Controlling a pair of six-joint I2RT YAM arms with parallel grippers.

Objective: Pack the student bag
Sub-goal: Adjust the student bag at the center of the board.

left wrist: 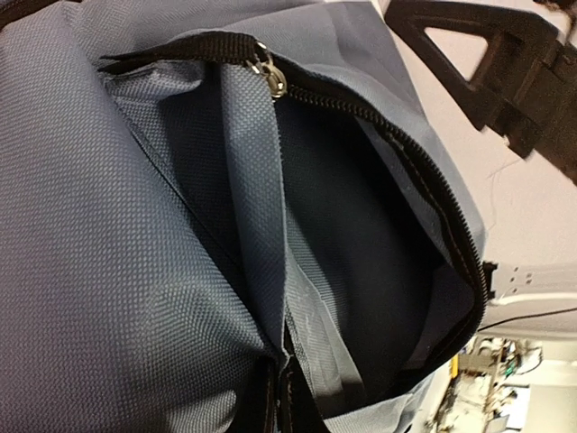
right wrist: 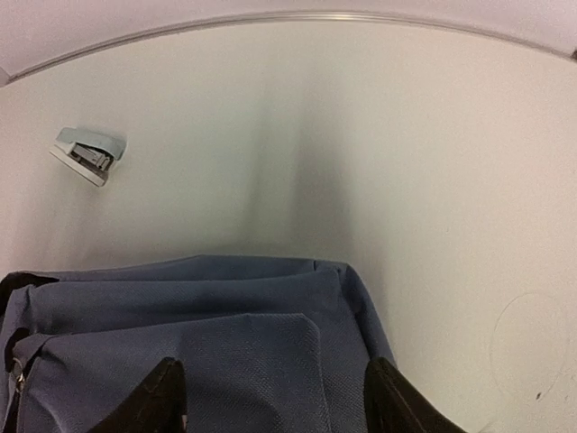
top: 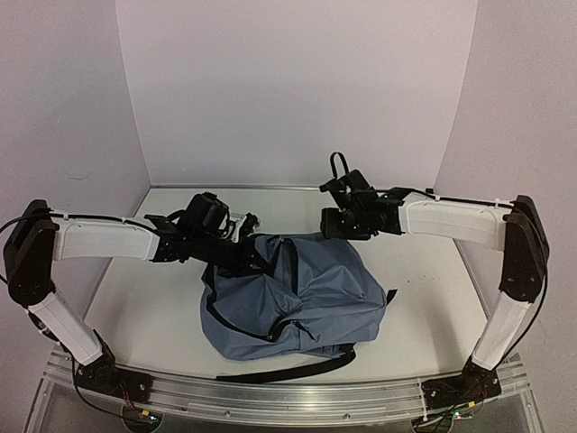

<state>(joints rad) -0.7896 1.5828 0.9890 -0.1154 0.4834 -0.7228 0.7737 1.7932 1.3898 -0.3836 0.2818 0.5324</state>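
A pale, matt white table is seen from above, closed in on three sides by plain pale walls and edged at the near side by a metal rail. From the left, the left arm is stretched out level over the table, and the left gripper is set at the upper left edge of the student bag. It looks clenched, as its fingertips are seen close together in the left wrist view. The slate-blue bag is slumped in the middle of the table, with a black strap trailing along its near side. To the right, the right gripper is held just above the bag's far right corner. Its dark fingertips are spread apart, with nothing gripped and only bag fabric below them. Only in the left wrist view is the bag's mouth shown unzipped, with a metal zipper pull at the top and dark lining inside. Only in the right wrist view is a small pale stapler clearly shown, lying on the table beyond the bag, well apart from it.
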